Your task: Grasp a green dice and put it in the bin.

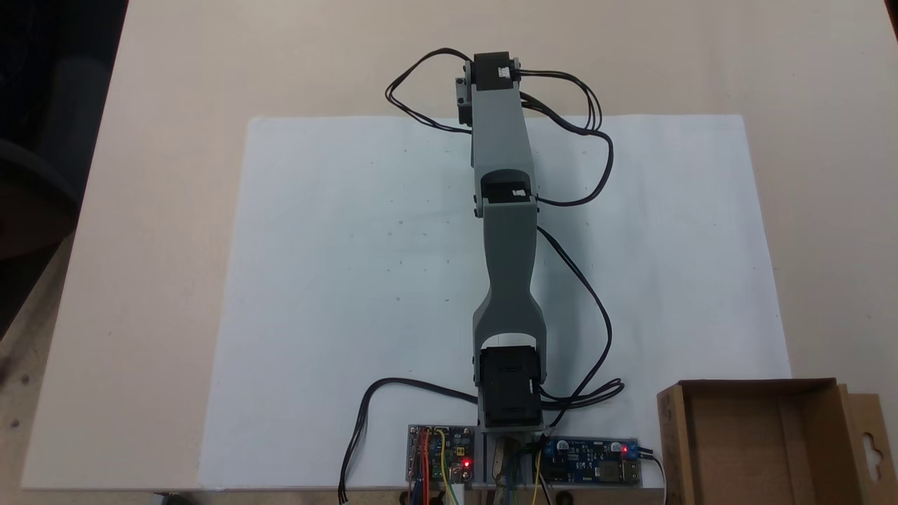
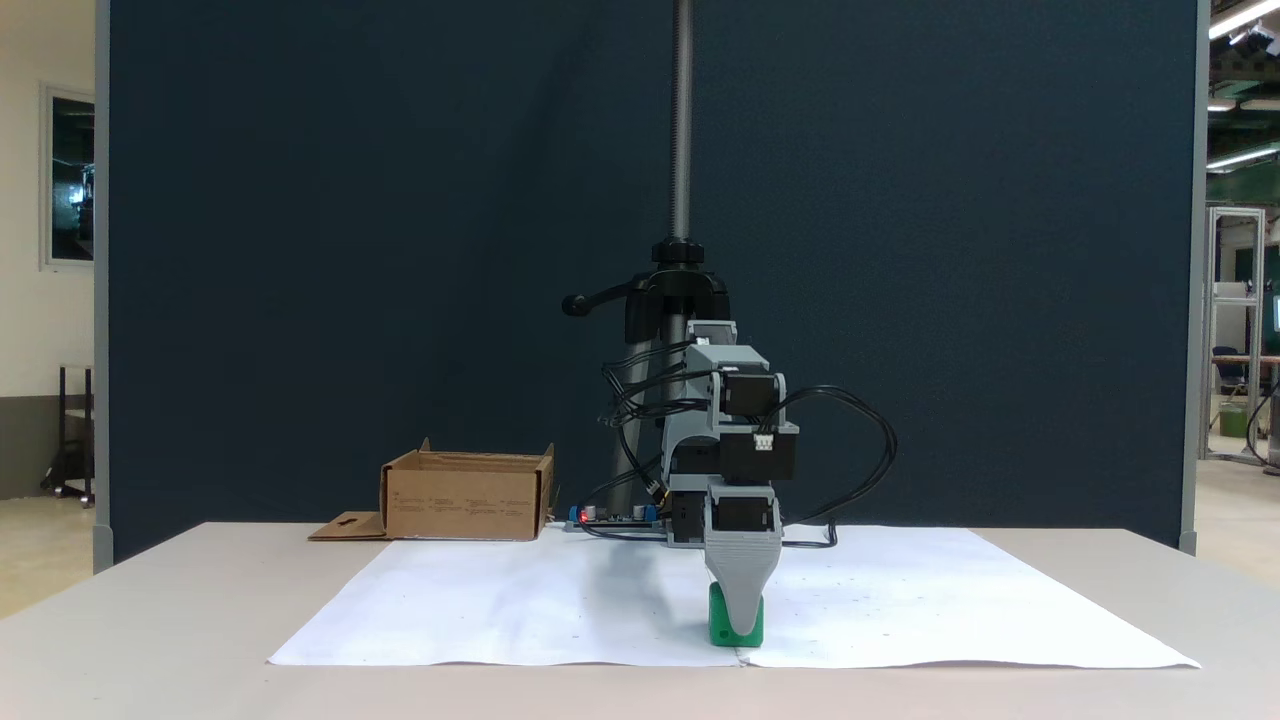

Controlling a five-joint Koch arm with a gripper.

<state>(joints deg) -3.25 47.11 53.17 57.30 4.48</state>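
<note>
The green dice [image 2: 718,622] rests on the white paper near the table's front edge in a fixed view. My gripper [image 2: 742,630] points straight down onto it, and a grey finger [image 2: 742,580] covers the middle of the dice. The other jaw lies behind it, so the jaw gap is hidden. From above, the grey arm [image 1: 501,210] stretches away from its base and hides both dice and gripper. The bin [image 1: 670,449], a brown cardboard box, stands open beside the arm's base at the lower right; from the front the bin [image 2: 460,495] sits at the back left.
A white paper sheet [image 1: 351,280] covers the table's middle. Two circuit boards [image 1: 438,456] with red lights flank the arm's base, and black cables [image 1: 596,308] loop off the arm. A tripod pole [image 2: 682,150] and a dark blue partition stand behind.
</note>
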